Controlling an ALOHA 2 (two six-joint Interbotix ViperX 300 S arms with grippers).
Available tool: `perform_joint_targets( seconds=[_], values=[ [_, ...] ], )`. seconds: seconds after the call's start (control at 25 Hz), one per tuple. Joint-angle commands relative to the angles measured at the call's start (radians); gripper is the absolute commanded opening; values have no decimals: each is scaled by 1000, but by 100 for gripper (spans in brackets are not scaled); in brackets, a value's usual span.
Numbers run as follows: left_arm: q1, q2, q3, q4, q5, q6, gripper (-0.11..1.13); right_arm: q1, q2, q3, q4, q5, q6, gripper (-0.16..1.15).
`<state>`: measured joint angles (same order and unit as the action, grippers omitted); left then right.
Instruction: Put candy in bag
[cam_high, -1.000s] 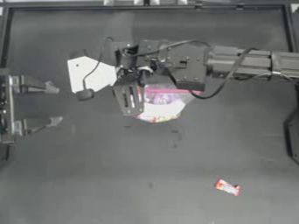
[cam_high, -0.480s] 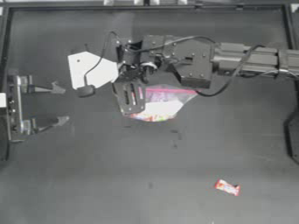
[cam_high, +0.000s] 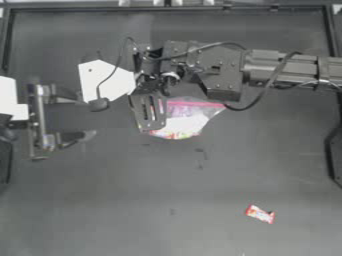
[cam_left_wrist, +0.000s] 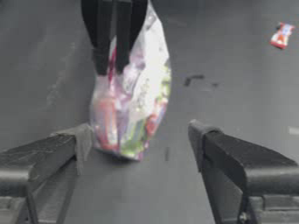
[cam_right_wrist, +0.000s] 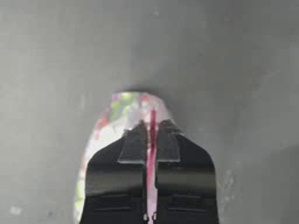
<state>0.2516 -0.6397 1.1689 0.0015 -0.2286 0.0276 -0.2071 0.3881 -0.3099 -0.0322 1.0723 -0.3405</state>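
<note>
Right gripper (cam_high: 148, 111) pinches crinkly clear bag (cam_high: 184, 119), seemingly lifted.

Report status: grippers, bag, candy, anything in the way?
Right gripper shut on the bag, hanging it above the table. Left gripper open at left side, facing bag. Candy lying loose, far from both. Nothing between.

the right arm (cam_high: 287, 67) is a long boxy limb of grey metal segments with dark joints. thin black cables loop out from it and curl back toward the wrist. its right gripper (cam_high: 148, 111) ends in two flat, dark, rectangular jaws with pale slots along their length. the left gripper (cam_high: 67, 117) is built on a slim silver frame with a white block at its base; its jaws are thick, matte black wedges with squared tips.
</note>
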Motion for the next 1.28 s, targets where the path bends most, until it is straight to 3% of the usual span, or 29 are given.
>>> perform_joint_targets(
  seconds=[0.04,0.64,1.28],
  values=[
    [18,64,-44,0,-52,2,98,0,-57,-8,3,-8,0,3],
    [77,222,-78,2,-183,6,97,0,-94,48,3,-63,0,3],
    [80,313,-98,2,-281,6,96,2,-112,72,11,-107,3,3]
  ],
)
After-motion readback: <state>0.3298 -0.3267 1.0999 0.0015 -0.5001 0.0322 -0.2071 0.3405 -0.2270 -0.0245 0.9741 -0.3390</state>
